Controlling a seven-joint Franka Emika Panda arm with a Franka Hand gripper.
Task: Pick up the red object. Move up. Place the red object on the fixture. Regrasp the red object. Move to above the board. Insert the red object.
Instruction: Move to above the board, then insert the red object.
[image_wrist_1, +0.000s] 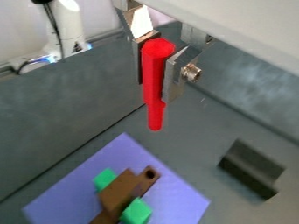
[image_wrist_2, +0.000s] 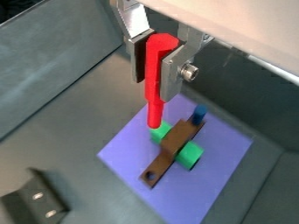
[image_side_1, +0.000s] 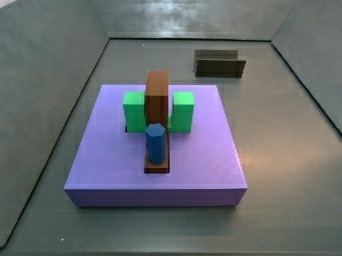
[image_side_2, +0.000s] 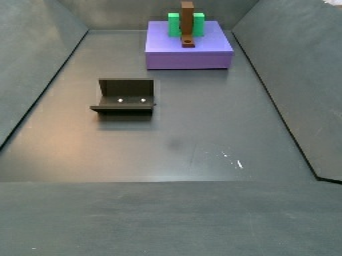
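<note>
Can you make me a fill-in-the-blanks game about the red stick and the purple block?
1. The gripper is shut on the ____ object.
2. The fixture holds ____.
3. The blue peg stands on the ____ board.
4. In both side views the gripper is ____.

Missing words: red; nothing; purple; not visible
</note>
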